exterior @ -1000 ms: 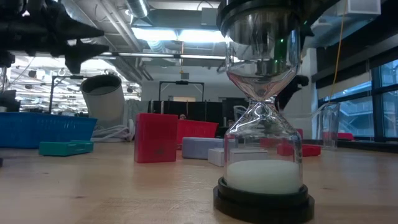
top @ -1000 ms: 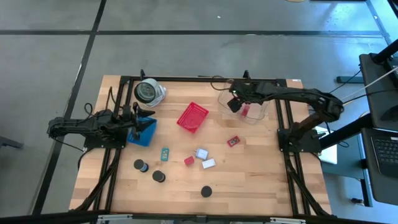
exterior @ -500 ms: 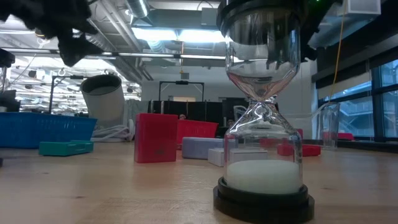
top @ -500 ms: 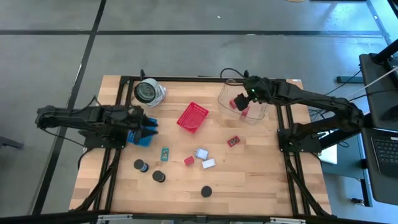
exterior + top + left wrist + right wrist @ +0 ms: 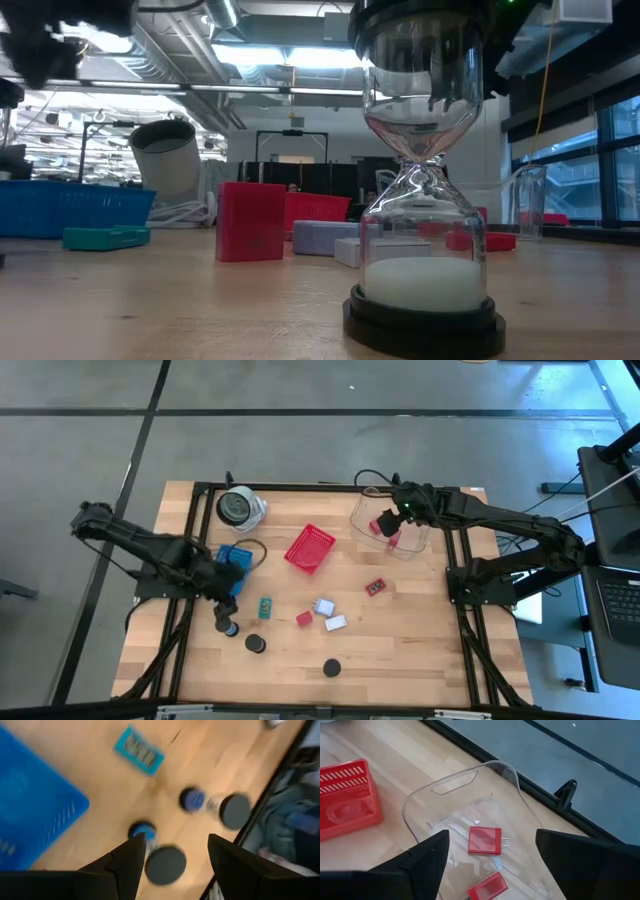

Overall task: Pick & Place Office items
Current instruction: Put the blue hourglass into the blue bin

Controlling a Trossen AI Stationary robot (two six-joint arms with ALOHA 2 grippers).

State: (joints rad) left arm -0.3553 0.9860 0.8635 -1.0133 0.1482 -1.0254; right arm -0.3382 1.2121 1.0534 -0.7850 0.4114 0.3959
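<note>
The office items lie loose on the wooden table: a teal piece (image 5: 265, 607), a red block (image 5: 304, 618), pale rectangles (image 5: 323, 605) (image 5: 336, 623), a red piece (image 5: 375, 587) and black round discs (image 5: 255, 644) (image 5: 332, 668). In the low view the nearest disc shows as an hourglass (image 5: 425, 200). My left gripper (image 5: 224, 608) (image 5: 175, 842) hangs open, pointing steeply down over another black disc (image 5: 165, 865), clear of it. My right gripper (image 5: 385, 525) (image 5: 492, 840) is open above a clear container (image 5: 465, 800) in which two red blocks (image 5: 485, 840) (image 5: 487, 887) lie flat.
A blue square tray (image 5: 232, 558) sits just beyond my left gripper. A red mesh basket (image 5: 310, 547) stands at the table's middle back, and a round grey-white reel (image 5: 240, 508) at the back left. Bare wood (image 5: 440, 650) shows at the near right.
My left gripper has swung from over the blue tray toward the table's near edge, tipped from nearly level to steeply down, and now hangs over a black disc. My right gripper has risen clearly over the clear container, then kept still. No item has moved.
</note>
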